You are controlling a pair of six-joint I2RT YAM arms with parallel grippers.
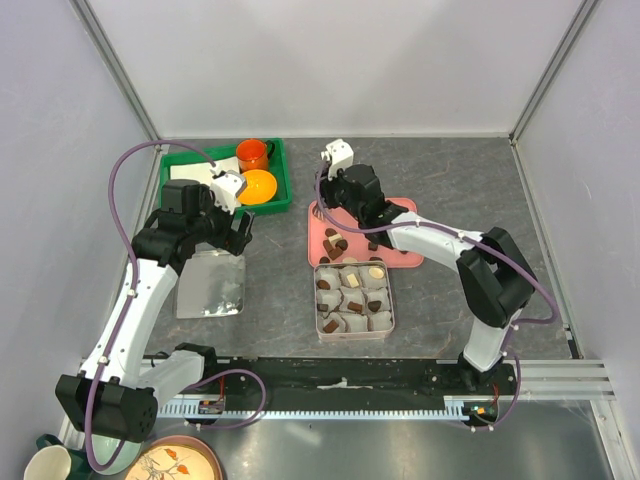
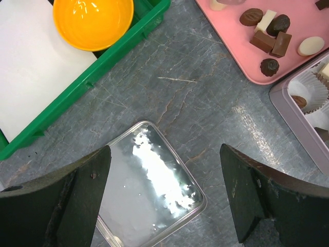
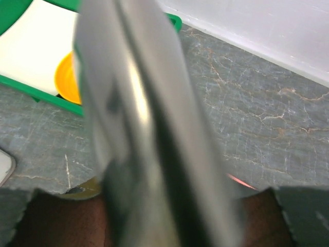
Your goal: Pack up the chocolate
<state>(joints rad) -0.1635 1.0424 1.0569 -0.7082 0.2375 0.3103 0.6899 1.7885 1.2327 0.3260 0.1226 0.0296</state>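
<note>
Left hand (image 2: 164, 149) hangs wide open over the lid (image 2: 149, 195). Right hand (image 1: 323, 183) grips a blurred metal tool (image 3: 154, 128). Chocolate (image 2: 267, 38) sits on the far pink tray (image 2: 226, 36) and in the near tin (image 1: 356, 336); probably light, brittle and slick, so pinch its flat sides gently.

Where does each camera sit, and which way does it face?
Top external: high behind the robot, looking down on the table; left arm, right arm show.
Left wrist: over the silver lid, looking down; open left tool frames the bottom.
Right wrist: faces the green bin past a blurred shiny thing; fingers at bottom corners.
Shared: both wrist views show the orange bowl.
</note>
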